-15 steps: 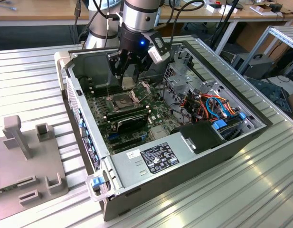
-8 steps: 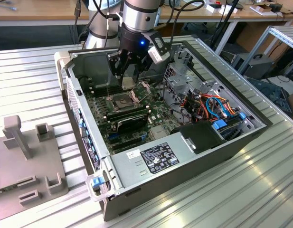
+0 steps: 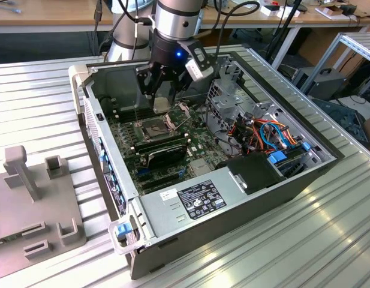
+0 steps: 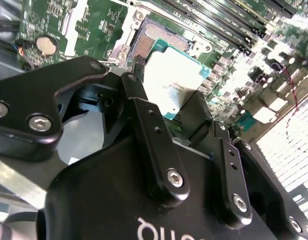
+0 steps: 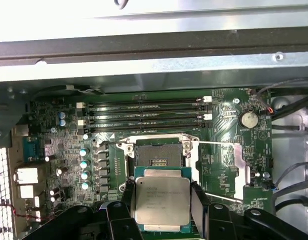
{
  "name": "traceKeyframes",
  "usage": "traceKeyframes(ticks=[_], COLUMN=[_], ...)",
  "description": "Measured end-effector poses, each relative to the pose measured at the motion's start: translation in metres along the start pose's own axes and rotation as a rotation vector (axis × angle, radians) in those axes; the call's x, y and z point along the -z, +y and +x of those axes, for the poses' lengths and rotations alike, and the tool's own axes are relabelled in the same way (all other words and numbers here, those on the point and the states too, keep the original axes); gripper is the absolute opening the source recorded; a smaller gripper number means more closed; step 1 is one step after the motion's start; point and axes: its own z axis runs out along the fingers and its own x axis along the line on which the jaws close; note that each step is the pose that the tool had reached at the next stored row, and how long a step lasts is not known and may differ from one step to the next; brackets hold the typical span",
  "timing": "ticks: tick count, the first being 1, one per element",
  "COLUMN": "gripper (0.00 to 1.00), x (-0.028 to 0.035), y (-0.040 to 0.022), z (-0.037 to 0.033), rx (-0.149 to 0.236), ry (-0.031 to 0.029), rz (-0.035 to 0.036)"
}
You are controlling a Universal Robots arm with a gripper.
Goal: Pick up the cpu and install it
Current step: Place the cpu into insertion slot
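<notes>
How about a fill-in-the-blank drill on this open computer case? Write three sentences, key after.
The gripper holds the thin, silvery square ____ between its black fingers.
The dark square socket in its metal frame is ____: no chip sits in it.
The held chip hangs ____ the green motherboard, not seated.
Missing: cpu; empty; above.

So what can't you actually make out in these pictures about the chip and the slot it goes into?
The cpu's underside: turned away from both wrist views.
Part of the socket: covered by the cpu in both wrist views.
The cpu's side edges: behind the gripper's fingers in the first wrist view.
The gap between cpu and socket: too small to judge in the exterior view.
</notes>
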Motion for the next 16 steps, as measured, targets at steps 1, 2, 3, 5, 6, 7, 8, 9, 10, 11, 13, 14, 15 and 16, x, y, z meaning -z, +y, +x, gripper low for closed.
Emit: traceKeyframes(ticks=[1, 2, 3, 5, 6, 7, 8, 9, 10, 11, 13, 14, 15, 16], gripper=[0.54, 0.54, 0.54, 0.54, 0.54, 0.54, 0.54, 0.54, 0.54, 0.54, 0.54, 0.54, 0.54, 0.54], x=[-0.0001, -0.0003, -0.0004, -0.0007, -0.0009, -0.001, -0.0011, -0.0013, -0.0014, -0.0016, -0.0018, -0.0019, -0.0021, -0.0023], y=[0.0, 0.0, 0.0, 0.0, 0.0, 0.0, 0.0, 0.0, 0.0, 0.0, 0.0, 0.0, 0.0, 0.0], z=[0.0, 0.0, 0.0, 0.0, 0.0, 0.0, 0.0, 0.0, 0.0, -0.0001, 0.0, -0.0001, -0.0001, 0.0], rx=[-0.019, -0.042, -0.059, -0.111, -0.136, -0.154, -0.17, -0.193, -0.21, -0.24, -0.281, -0.298, -0.318, -0.342], ry=[0.0001, 0.0003, 0.0003, 0.0006, 0.0007, 0.0008, 0.0008, 0.001, 0.0011, 0.0013, 0.0015, 0.0016, 0.0017, 0.0018], rz=[-0.0003, -0.0006, -0.0008, -0.0014, -0.0018, -0.0019, -0.0022, -0.0025, -0.0026, -0.003, -0.0035, -0.0037, -0.004, -0.0042])
